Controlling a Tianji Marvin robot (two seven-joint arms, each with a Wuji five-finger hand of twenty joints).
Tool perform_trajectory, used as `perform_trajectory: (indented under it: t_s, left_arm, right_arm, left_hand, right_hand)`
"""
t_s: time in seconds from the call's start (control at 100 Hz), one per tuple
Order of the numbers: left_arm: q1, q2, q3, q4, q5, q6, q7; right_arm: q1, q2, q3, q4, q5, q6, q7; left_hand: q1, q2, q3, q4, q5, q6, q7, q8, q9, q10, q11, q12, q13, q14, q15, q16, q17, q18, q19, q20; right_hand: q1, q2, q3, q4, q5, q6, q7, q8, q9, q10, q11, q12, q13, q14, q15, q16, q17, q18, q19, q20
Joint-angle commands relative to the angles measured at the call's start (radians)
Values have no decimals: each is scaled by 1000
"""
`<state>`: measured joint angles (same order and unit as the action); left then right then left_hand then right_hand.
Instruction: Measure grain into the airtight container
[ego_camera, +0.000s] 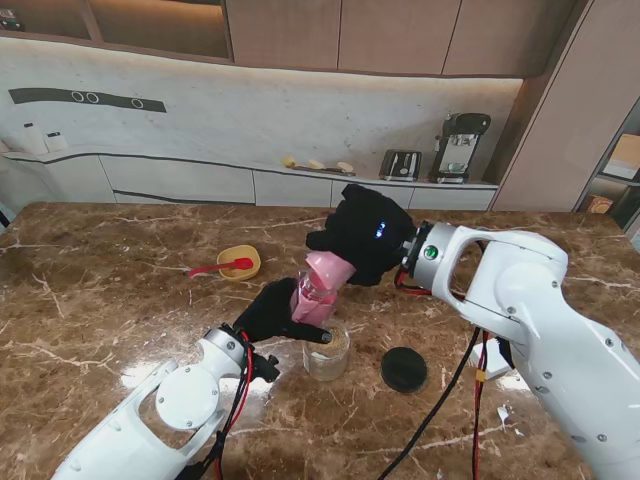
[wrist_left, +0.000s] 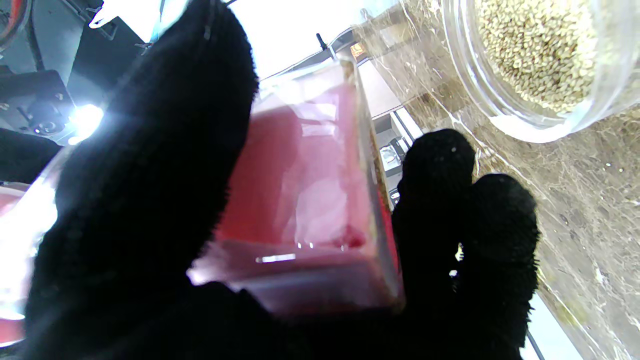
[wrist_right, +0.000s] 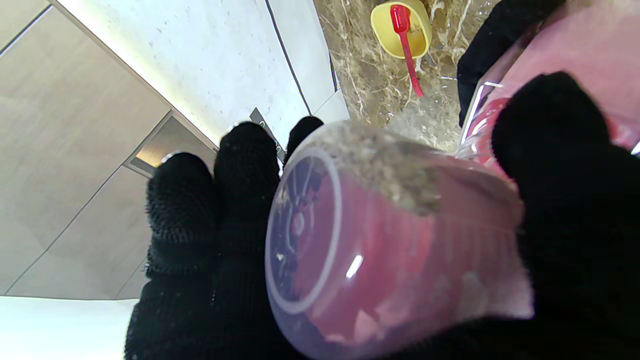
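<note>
My right hand (ego_camera: 362, 236) is shut on a pink translucent measuring cup (ego_camera: 330, 268), tipped on its side with its mouth toward a clear square-sided container (ego_camera: 312, 300). In the right wrist view, grain lies along the wall of the cup (wrist_right: 390, 235) between my fingers (wrist_right: 560, 150). My left hand (ego_camera: 272, 314) is shut on that clear container, which shows pink through its walls (wrist_left: 310, 200). A round glass jar (ego_camera: 327, 352) stands on the table just beside my left hand, and grain covers the bottom of the jar (wrist_left: 540, 60).
A black round lid (ego_camera: 404, 369) lies flat to the right of the jar. A yellow bowl (ego_camera: 238, 263) with a red spoon (wrist_right: 407, 50) sits farther from me, to the left. Red and black cables (ego_camera: 478, 380) hang under my right arm. The table top is brown marble (ego_camera: 120, 300).
</note>
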<state>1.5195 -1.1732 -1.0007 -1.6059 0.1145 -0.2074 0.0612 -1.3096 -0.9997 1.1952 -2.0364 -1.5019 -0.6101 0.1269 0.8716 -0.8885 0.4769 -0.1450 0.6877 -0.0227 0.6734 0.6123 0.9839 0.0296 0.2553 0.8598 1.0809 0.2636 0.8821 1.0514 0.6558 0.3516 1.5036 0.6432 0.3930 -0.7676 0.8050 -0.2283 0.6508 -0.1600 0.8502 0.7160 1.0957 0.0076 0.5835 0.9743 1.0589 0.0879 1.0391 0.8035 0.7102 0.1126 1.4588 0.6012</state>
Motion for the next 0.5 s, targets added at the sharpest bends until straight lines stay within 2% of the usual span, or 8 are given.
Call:
perform_trajectory:
  t_s: [0.0,0.28,0.49]
  left_arm:
    - [-5,-6,2,-15,-5,-5,2]
    - [-8,-7,8,-23,-9,14,3]
    - [-8,-8,10,-29,-9,22,3]
  right_arm:
    - [1,11,-7,19,-22,-13,7]
    - [28,27,-33,18,-123,-27,-83]
    - [36,37,-44,23,-170,-25,-138]
  left_hand:
    - [192,504,179,-43,209,-179,223,18,116,-76,105,35,57,-49,40,-4,16,-18,57,-1]
    - [189,508,177,-45,199,-174,218,14,114,-66,104,33,60,-53,41,-6,20,-22,58,-3]
    - [189,509,175,-45,195,-173,217,11,114,-62,103,31,62,-52,42,-6,21,-22,59,-3]
  right_hand:
    - [168,244,209,-55,108,-130,30,-10,122,-164,198,69,42,-174,61,30,9,-62,40,28]
    - [169,251,204,-55,111,-136,31,-15,129,-167,208,72,46,-180,76,38,12,-65,48,34]
    - [165,242,206,-55,114,-139,29,-23,134,-170,211,73,50,-183,81,40,15,-67,52,38]
